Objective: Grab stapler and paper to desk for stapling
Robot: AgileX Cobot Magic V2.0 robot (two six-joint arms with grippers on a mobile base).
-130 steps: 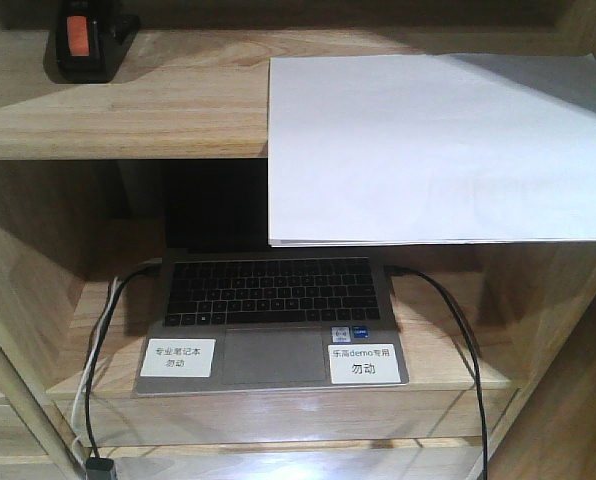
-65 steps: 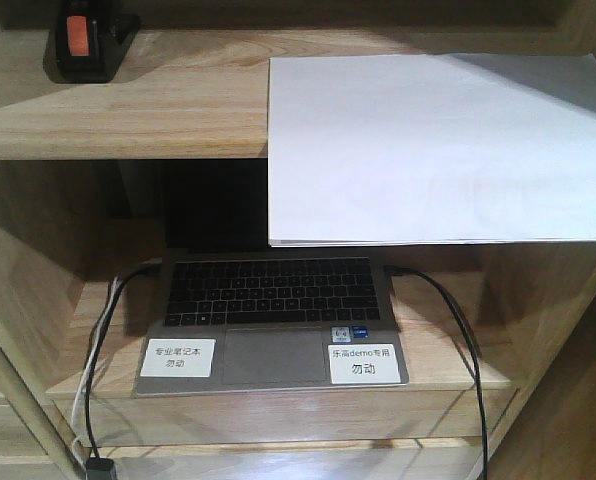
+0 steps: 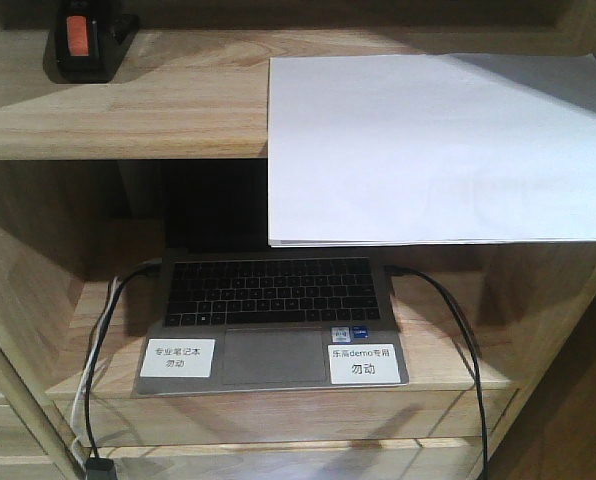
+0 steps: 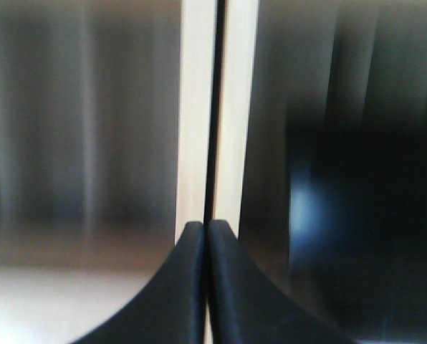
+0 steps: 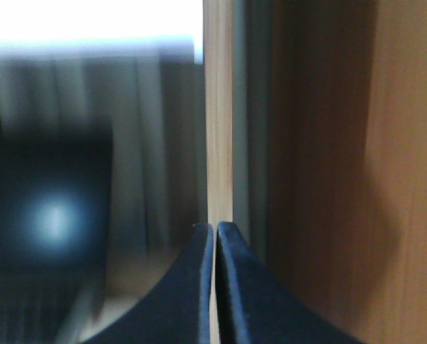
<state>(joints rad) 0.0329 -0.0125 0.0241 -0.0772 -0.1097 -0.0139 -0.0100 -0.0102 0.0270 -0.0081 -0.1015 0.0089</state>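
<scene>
The black stapler (image 3: 84, 40) with its orange-red patch stands at the back left of the upper shelf. The white paper (image 3: 438, 145) lies on the right of that shelf, its front part hanging over the shelf edge. The desk is out of view. Neither gripper shows in the front view. In the left wrist view my left gripper (image 4: 205, 228) is shut with nothing between its jaws, facing a blurred pale upright edge. In the right wrist view my right gripper (image 5: 215, 229) is likewise shut and empty, before a wooden upright.
A wooden shelf unit (image 3: 128, 120) fills the front view. An open laptop (image 3: 273, 320) with two white labels sits on its lower shelf, under the overhanging sheet. Black cables (image 3: 458, 330) run from both sides of the laptop down past the shelf front.
The front view has shifted very slightly; the stapler, paper and laptop keep their places on the shelves.
</scene>
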